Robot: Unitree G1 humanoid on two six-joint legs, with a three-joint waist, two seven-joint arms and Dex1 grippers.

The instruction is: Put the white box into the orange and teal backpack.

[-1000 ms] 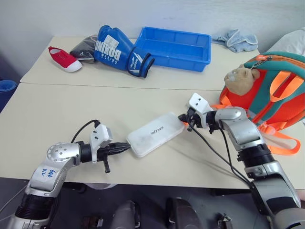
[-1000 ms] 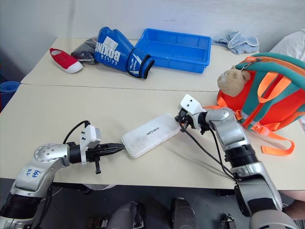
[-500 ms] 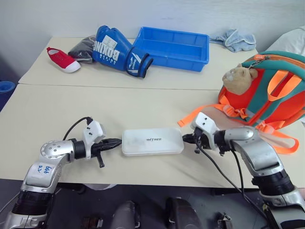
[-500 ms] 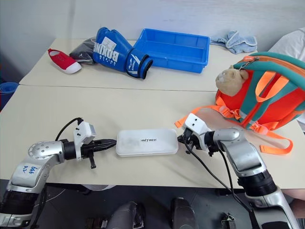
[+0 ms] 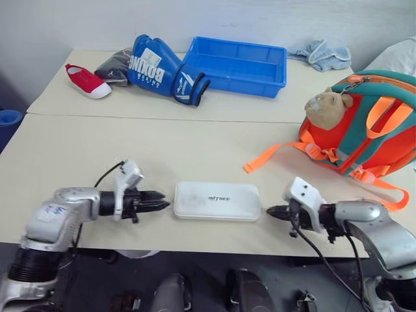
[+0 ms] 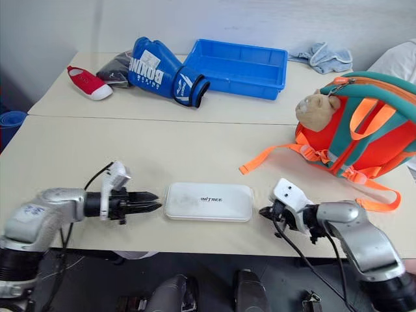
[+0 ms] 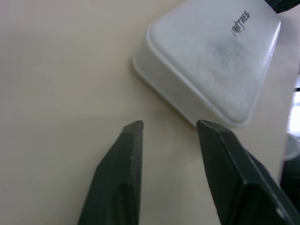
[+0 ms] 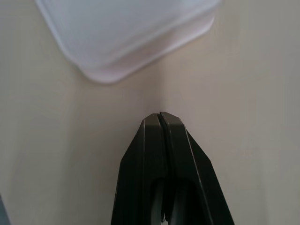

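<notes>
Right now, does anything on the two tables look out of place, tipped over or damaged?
Nothing looks damaged or spilled. One oddity: a single small red shoe with a white sole lies without its pair at the far table's left end. The flat white plastic box lies flat near the front edge.

You have the left gripper's (image 7: 166, 125) two black fingers parted over the beige tabletop (image 7: 56, 70). Just beyond their tips lies the flat white rounded-corner plastic box (image 7: 211, 61), dark lettering on top, untouched by either finger.
</notes>
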